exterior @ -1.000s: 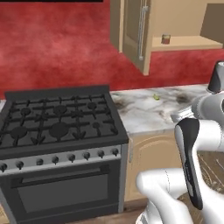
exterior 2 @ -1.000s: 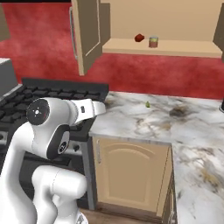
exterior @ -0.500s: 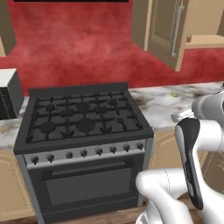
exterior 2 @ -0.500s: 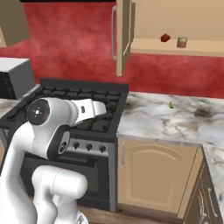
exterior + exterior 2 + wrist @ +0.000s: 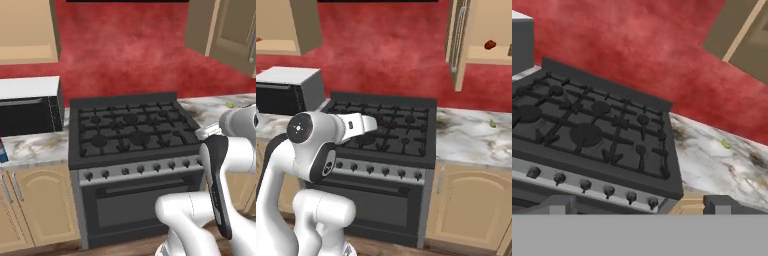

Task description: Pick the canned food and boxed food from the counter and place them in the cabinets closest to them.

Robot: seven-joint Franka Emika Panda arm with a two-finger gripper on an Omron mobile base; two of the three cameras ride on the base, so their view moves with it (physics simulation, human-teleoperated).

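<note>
The boxed food (image 5: pixel 2 150) peeks in at the far left edge, standing on the marble counter (image 5: pixel 35 143) below the microwave. At the far right edge, the canned food (image 5: pixel 510 50) rests on the shelf of the open wall cabinet (image 5: pixel 481 56), beside a small red item (image 5: pixel 489 45). My gripper (image 5: pixel 642 205) hangs open over the front of the stove with nothing between its fingers. It is also seen as the gripper (image 5: pixel 370 123) held out from the arm above the burners.
The black gas stove (image 5: pixel 132 132) fills the middle. A black microwave (image 5: pixel 30 107) stands left of it under an open tan cupboard (image 5: pixel 27 30). A yellow-green scrap (image 5: pixel 725 144) lies on the right counter (image 5: pixel 471 142). The open cabinet door (image 5: pixel 457 42) juts out.
The whole picture has shifted right, so the base has driven left. The microwave, the left cupboard and the boxed food have come into view. The arm keeps its pose.
</note>
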